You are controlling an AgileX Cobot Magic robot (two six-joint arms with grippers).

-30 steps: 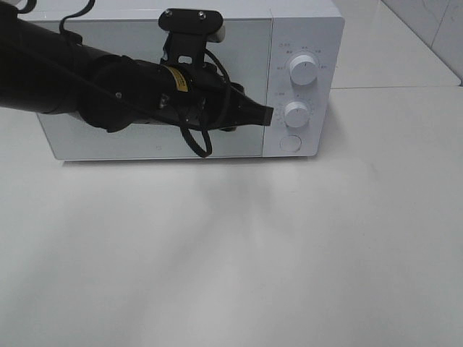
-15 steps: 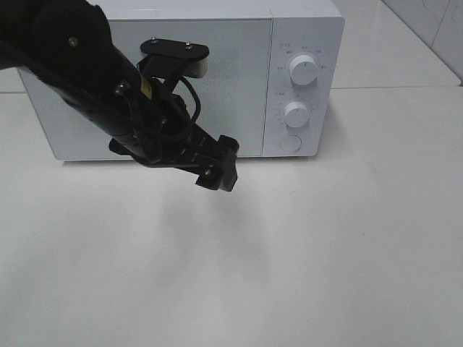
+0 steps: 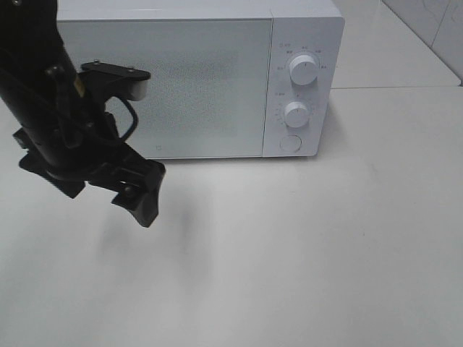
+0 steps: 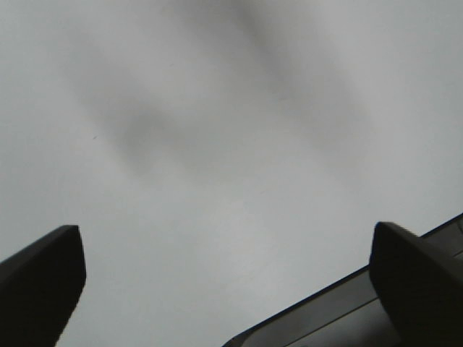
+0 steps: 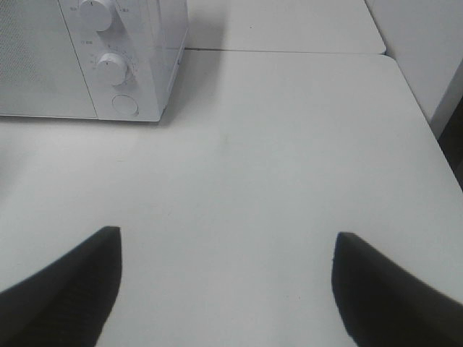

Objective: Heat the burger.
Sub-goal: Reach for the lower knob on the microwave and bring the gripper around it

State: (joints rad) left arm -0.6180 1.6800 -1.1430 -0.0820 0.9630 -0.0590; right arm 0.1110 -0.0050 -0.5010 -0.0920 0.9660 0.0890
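From the high camera, a white box-shaped microwave oven [image 3: 195, 79] stands at the back of the pale white tabletop [image 3: 304, 246] with its speckled door shut. Two white round dials [image 3: 302, 70] sit one above the other on its right-hand panel, with a round white button [image 3: 290, 143] beneath them. The black left arm [image 3: 43, 94] reaches in on the left, and its left hand [image 3: 141, 206] hangs over the tabletop in front of the oven's left end. In the left wrist view the left hand [image 4: 224, 289] is spread wide over bare tabletop, empty. In the right wrist view the right hand [image 5: 228, 289] is also spread and empty, with the oven's dial panel near. The burger shows in no view, so its place cannot be told.
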